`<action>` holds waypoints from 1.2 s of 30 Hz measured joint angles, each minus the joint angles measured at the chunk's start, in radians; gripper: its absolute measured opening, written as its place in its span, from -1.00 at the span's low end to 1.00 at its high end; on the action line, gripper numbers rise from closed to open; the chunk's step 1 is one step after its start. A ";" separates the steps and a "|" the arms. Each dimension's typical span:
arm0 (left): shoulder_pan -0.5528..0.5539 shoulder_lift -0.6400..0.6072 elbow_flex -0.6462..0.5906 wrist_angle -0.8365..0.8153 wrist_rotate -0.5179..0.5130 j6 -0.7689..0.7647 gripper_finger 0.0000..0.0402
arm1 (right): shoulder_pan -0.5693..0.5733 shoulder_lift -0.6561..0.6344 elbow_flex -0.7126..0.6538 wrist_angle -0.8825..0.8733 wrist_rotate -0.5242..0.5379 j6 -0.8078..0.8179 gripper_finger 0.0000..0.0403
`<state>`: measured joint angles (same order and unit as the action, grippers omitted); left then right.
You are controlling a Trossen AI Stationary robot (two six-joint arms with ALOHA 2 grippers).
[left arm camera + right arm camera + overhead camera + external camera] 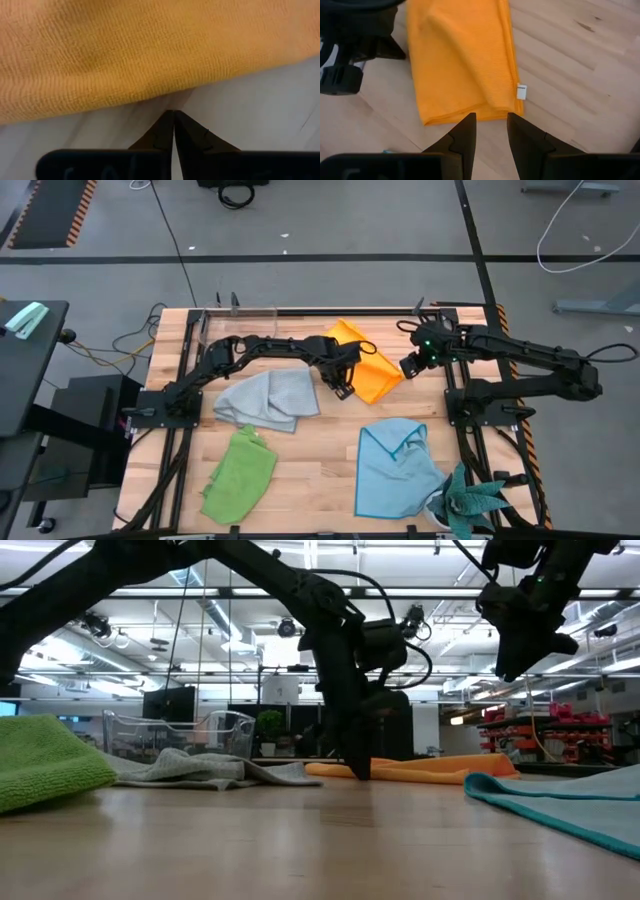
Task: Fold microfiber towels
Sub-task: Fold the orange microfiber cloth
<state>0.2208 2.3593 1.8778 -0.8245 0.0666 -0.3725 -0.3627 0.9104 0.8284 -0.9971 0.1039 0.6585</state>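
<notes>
Towels, four, lying on the worktop (320, 445). Orange towel (368, 368), folded, is sitting just above centre, toward 12 o'clock; a white tag (521, 92) is showing at one edge. Grey towel (268, 399) is lying rumpled at 9 o'clock of centre. Green towel (240, 473) is lying at 7 o'clock. Blue towel (395, 467) is lying at 5 o'clock, one corner turned over. Left gripper (343, 387) is resting tips-down on the worktop at the orange towel's 9 o'clock edge, fingers pressed together, pinching nothing. Right gripper (409, 367) is hovering off the worktop at the orange towel's 3 o'clock side, fingers spread, holding nothing. Clear box (236, 318) is standing at 11 o'clock. Teal plant (470, 502) is standing at the 5 o'clock corner.
</notes>
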 joint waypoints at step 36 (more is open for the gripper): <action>0.130 0.007 0.099 -0.053 0.131 -0.174 -0.88 | 0.019 0.102 0.000 -0.019 -0.155 0.029 -0.42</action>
<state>0.3504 2.3661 1.9766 -0.8774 0.1973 -0.5469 -0.3435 1.0126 0.8284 -1.0156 -0.0511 0.6871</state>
